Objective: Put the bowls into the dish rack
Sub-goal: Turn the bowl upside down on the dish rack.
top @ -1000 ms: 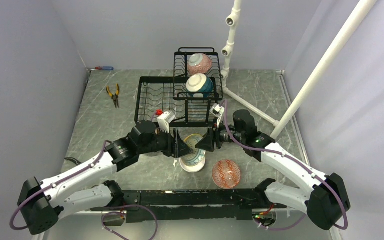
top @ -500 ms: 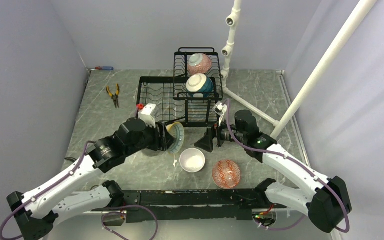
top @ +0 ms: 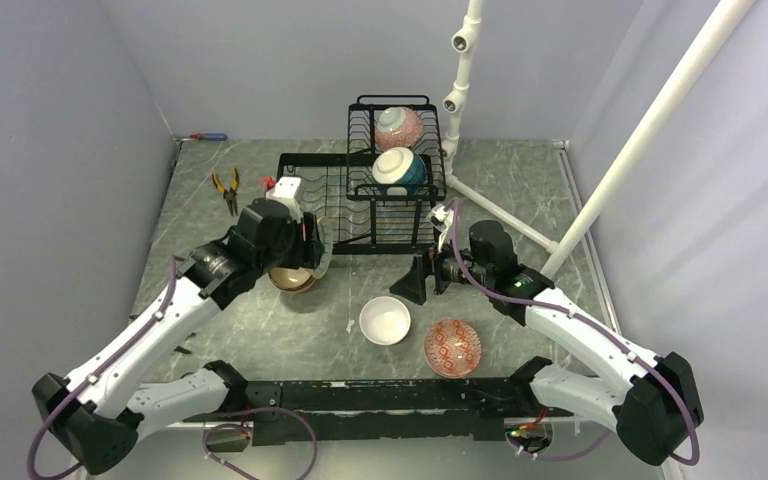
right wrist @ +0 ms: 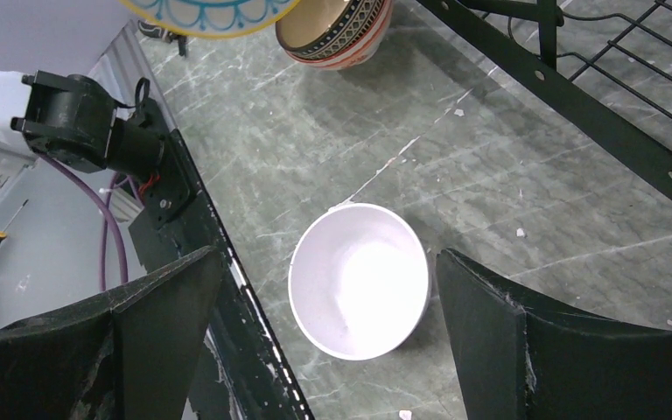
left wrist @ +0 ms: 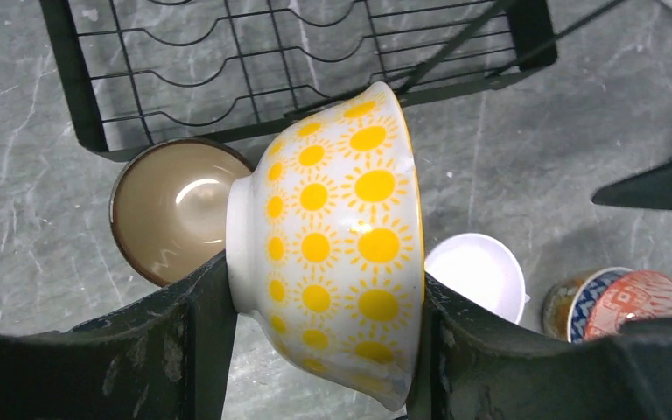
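Bowls are in a few spots. The sun bowl, white with yellow suns, is in the left gripper. Its jaws are partway open and squeeze the bowl from both sides. One finger pushes on the bowl's foot. The other finger pushes on its rim. So the bowl lies on its side, up in the air. It hangs just in front of the rack, near the rack's front left corner. Under it, on the table, sits the brown bowl, open side up, just beside the rack's front bar.

The right gripper has its jaws wide apart and holds nothing. The white bowl sits on the table below it, open side up. In the right wrist view the bowl shows in the gap between the two fingers, and neither one touches it. The red bowl sits on the table just beside the white bowl, closer to the arm bases.

Two more bowls are in the rack's raised basket. The pink bowl is at the back and the teal bowl is in front of it.

Pliers lie on the table left of the rack.
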`<act>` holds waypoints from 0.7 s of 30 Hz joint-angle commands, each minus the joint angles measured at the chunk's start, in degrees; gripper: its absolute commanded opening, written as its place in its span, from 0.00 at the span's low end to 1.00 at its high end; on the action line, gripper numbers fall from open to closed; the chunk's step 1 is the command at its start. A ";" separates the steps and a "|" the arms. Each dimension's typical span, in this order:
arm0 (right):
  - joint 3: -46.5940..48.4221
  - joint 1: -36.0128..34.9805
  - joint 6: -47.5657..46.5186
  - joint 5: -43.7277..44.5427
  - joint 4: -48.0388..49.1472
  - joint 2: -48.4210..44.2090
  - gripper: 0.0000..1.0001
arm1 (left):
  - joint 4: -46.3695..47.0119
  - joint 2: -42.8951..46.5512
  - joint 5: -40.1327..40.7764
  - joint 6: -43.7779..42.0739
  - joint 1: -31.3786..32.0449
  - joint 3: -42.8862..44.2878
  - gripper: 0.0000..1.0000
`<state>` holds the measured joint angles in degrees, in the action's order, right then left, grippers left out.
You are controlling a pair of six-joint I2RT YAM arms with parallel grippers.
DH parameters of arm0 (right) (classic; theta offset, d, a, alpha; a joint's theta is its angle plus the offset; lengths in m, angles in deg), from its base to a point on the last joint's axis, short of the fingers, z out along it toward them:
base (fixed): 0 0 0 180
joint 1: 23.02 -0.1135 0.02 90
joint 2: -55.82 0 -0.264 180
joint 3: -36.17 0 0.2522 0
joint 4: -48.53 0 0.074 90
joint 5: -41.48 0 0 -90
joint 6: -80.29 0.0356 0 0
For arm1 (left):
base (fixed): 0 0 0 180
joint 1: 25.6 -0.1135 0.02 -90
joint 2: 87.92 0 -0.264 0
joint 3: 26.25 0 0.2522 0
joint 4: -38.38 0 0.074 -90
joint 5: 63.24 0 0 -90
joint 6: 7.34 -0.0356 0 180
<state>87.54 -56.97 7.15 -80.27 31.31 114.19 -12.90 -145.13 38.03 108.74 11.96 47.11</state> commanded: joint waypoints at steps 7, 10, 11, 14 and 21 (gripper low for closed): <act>0.76 -0.14 -1.11 1.57 0.67 -1.23 1.00 | 6.42 -10.05 -17.53 -7.20 -17.13 10.06 0.03; 0.55 -0.14 -1.08 1.77 0.67 -1.24 1.00 | 7.03 -14.41 -20.40 -9.09 -21.04 13.54 0.03; 0.34 -0.12 -1.00 1.78 0.85 -1.24 1.00 | 7.21 -16.23 -20.87 -9.93 -21.95 14.69 0.03; 0.25 -0.06 -0.86 1.39 1.05 -1.07 1.00 | 8.51 -20.93 -19.15 -12.76 -23.44 17.52 0.03; -0.24 -0.13 -1.10 1.85 0.49 -2.05 1.00 | 14.54 -30.11 -12.10 -19.71 -24.38 22.36 0.03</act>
<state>87.39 -56.97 6.96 -79.00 30.89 114.15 -5.21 -172.96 22.73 94.89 -12.15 64.90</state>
